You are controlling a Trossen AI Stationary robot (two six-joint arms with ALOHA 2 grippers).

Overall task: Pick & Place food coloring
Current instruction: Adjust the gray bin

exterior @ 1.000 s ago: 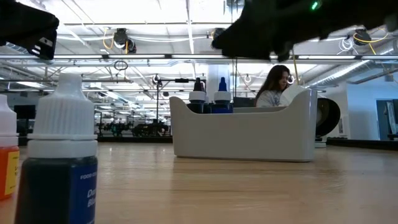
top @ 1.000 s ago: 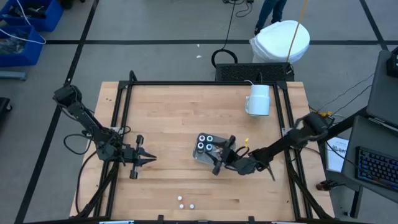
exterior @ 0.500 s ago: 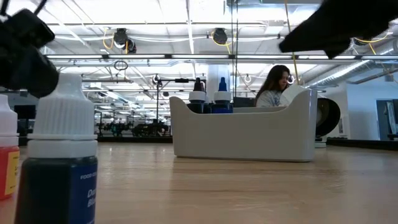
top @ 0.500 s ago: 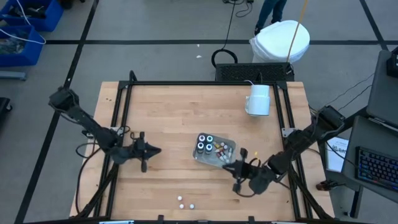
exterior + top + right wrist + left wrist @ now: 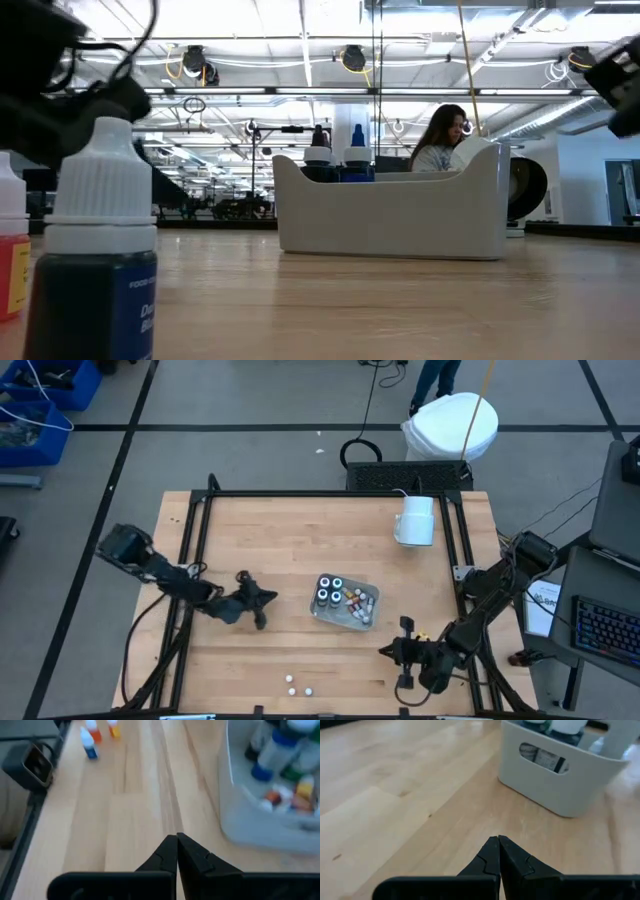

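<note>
Most food coloring bottles (image 5: 352,600) and dark pots (image 5: 328,589) sit in the light grey tray (image 5: 362,621) at the table's (image 5: 300,530) middle. Three bottles (image 5: 300,688) stand loose near the front edge, so they appear left to place. The left pincer (image 5: 263,597), clenched and empty, is beside the tray. The right pincer (image 5: 392,652), also clenched on nothing, is near the front right.

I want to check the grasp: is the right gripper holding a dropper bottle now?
No. In the right wrist view the right gripper is shut with nothing between its fingers, above bare table.
</note>
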